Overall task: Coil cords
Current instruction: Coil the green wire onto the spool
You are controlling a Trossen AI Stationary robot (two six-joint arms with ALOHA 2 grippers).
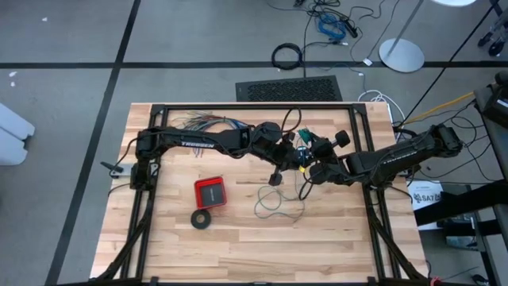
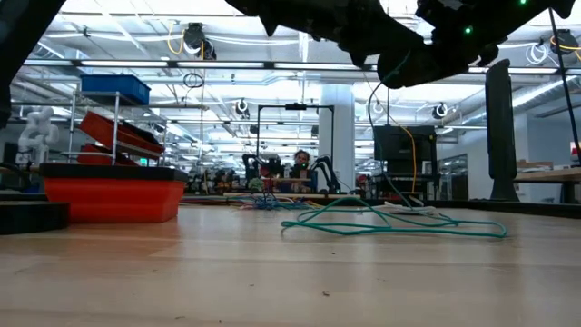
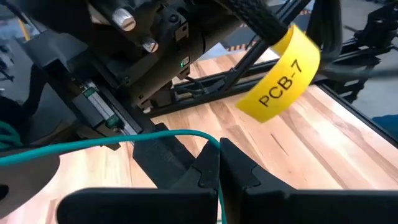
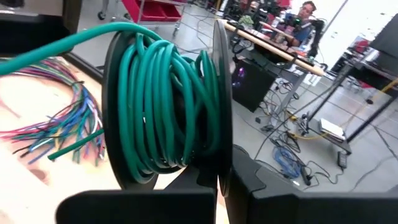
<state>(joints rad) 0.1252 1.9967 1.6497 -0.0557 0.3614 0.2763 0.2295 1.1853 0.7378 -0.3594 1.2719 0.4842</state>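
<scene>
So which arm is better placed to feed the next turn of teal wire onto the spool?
Probably the left. Its end effector is shut on the teal wire, while the right end effector is taken up with the spool.

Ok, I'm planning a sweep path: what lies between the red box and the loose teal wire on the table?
Nothing. The high view shows only bare wood between the red box and the loose teal wire.
</scene>
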